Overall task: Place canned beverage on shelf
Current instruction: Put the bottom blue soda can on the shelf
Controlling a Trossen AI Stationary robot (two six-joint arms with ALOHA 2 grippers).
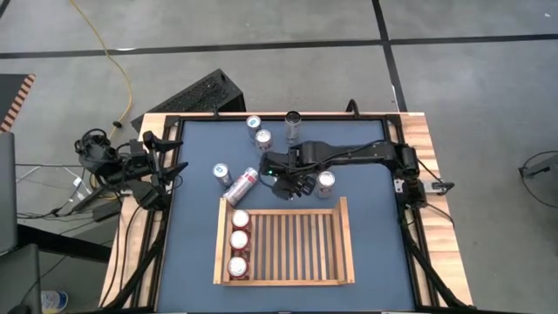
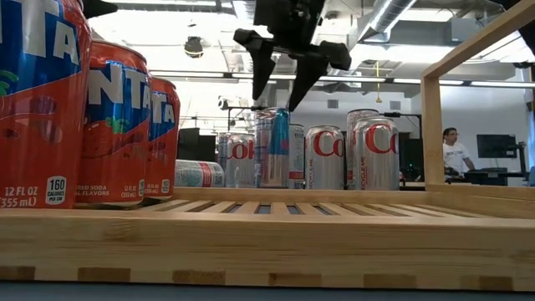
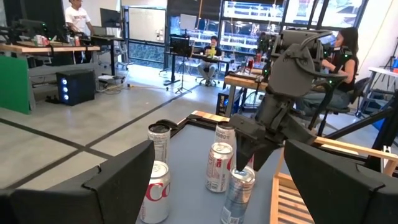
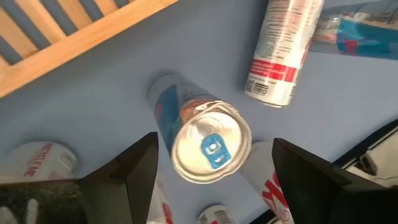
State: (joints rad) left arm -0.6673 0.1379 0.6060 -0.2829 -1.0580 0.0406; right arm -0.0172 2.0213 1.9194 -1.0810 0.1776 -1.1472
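Shelf stocking, partly done: three cans in, several loose, none in my grip.

Item: shelf (image 1: 342, 240), light wood with a slatted bottom, lying flat on the blue table (image 1: 196, 244); contents, three orange soda cans (image 1: 239, 242) standing in a column along one short side, the other slats bare. Item: slim blue-and-silver can (image 4: 200, 135), upright on the table just outside the shelf's far rim, my judged next pick. Item: right gripper (image 2: 289, 68), mine, fingers spread wide and holding nothing, poised directly above that can's top without touching it. Item: left gripper (image 1: 171, 169), spread wide and holding nothing, waiting at the table's left edge. Outstanding: other cans stand loose on the table, one red-and-white can (image 1: 241, 184) on its side.
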